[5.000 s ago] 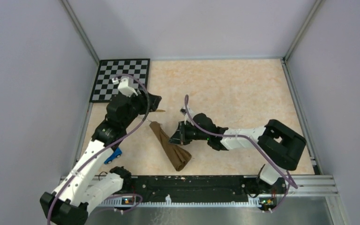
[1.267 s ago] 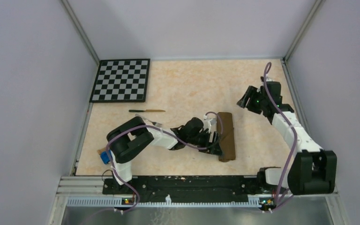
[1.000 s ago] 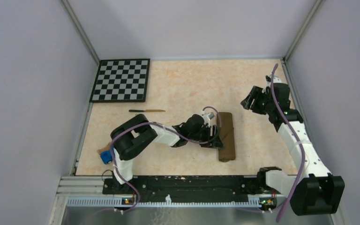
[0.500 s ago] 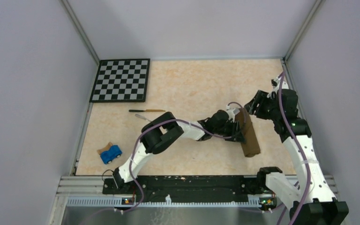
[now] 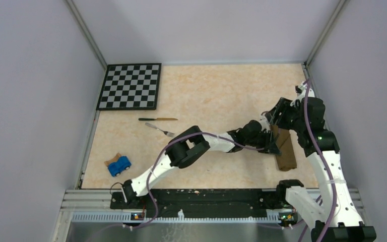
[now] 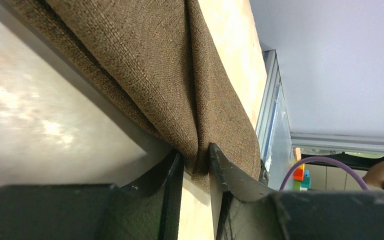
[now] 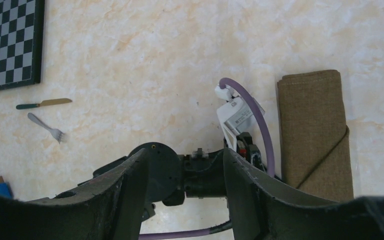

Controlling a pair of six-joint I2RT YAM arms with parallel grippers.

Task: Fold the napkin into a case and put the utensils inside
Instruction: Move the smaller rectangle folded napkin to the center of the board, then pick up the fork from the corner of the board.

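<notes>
Rightward the case [image 5: 285,153] has been dragged, its fold pinched by the nearly closed left gripper [image 6: 196,162]. The right gripper [image 7: 184,155] is held about half open, empty.

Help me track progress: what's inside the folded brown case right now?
Cloth hides the inside of the case. The knife and fork lie out on the table; the left gripper pinches one fold.

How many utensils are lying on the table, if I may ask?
2: a gold-bladed, dark-handled knife near the black-and-white checkerboard, and a thin grey metal fork beside it; the folded brown cloth could hide more.
</notes>
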